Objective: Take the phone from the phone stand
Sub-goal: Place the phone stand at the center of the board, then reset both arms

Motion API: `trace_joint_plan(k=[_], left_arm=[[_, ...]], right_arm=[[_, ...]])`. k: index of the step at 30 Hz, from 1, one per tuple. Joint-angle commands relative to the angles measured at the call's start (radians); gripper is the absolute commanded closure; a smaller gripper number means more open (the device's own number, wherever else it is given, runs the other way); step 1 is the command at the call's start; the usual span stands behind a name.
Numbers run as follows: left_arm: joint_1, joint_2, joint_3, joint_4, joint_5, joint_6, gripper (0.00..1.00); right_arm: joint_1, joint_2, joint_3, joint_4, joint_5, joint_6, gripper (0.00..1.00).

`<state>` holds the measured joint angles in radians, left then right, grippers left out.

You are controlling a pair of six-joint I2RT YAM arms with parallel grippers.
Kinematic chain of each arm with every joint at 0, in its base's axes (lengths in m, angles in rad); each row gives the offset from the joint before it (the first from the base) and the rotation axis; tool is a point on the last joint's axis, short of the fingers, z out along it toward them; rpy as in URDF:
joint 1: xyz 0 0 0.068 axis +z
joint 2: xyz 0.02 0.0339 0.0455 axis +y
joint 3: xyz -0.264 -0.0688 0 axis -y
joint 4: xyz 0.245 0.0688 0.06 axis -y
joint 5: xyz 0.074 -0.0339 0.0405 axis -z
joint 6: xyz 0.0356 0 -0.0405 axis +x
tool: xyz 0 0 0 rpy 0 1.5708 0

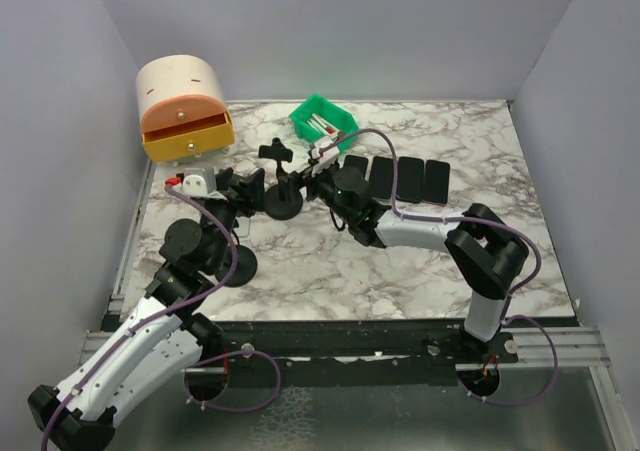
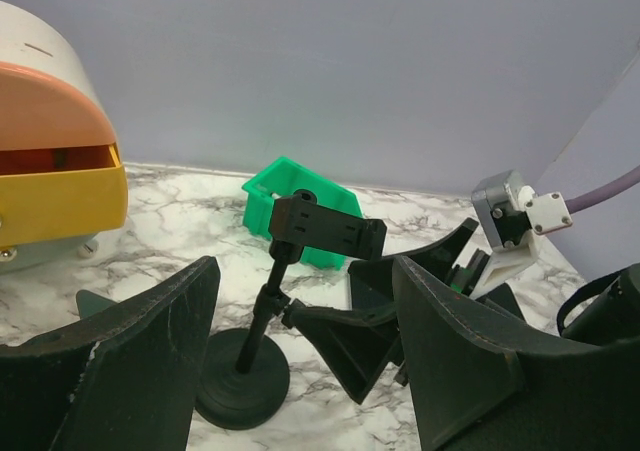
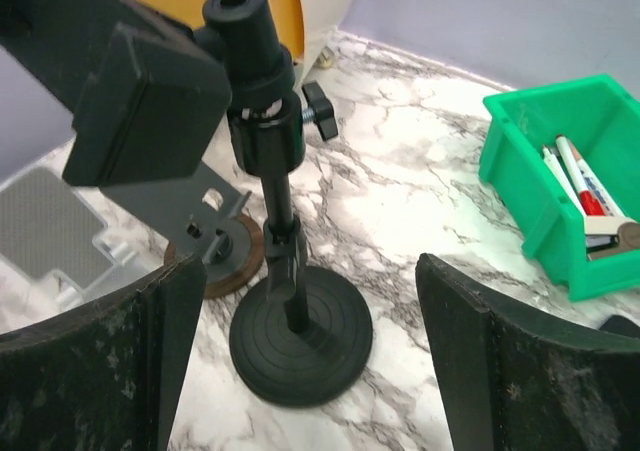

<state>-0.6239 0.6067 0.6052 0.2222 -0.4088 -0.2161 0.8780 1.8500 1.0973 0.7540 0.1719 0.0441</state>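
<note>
Phones [image 1: 410,179], four dark slabs, lie flat in a row on the tabletop [image 1: 450,261]. None sits in the phone stand [image 1: 283,199]. The right gripper [image 1: 320,178] is between stand and row, its jaws open and empty.

From the left wrist, the left gripper [image 2: 305,266] has its jaws apart on nothing, and the stand's cradle [image 2: 325,233] ahead is bare.

From the right wrist, only the stand's post rises beyond the parted jaws.

Each phone is probably stiff, slick and fairly light, so it is best pinched across its long edges.

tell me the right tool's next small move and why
Probably ease the open right tool back from the black round-based stand: its head looks bare, the cradle of the second stand looks empty too, and four black phones lie flat on the marble table.
</note>
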Motion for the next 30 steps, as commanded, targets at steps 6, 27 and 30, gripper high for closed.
trace_joint_plan(k=[6,27,30], left_arm=[[-0.003,0.018,0.002,-0.004,0.016,0.006,0.29],[-0.004,0.101,0.007,0.007,-0.02,-0.043,0.01],[-0.004,0.144,0.067,-0.055,-0.017,-0.057,0.01]], right_arm=[[0.01,-0.185,-0.111,-0.223,-0.046,0.046,0.0],[0.01,-0.843,-0.462,-0.724,0.317,0.417,0.01],[0.009,-0.961,-0.517,-0.736,0.248,0.401,0.02]])
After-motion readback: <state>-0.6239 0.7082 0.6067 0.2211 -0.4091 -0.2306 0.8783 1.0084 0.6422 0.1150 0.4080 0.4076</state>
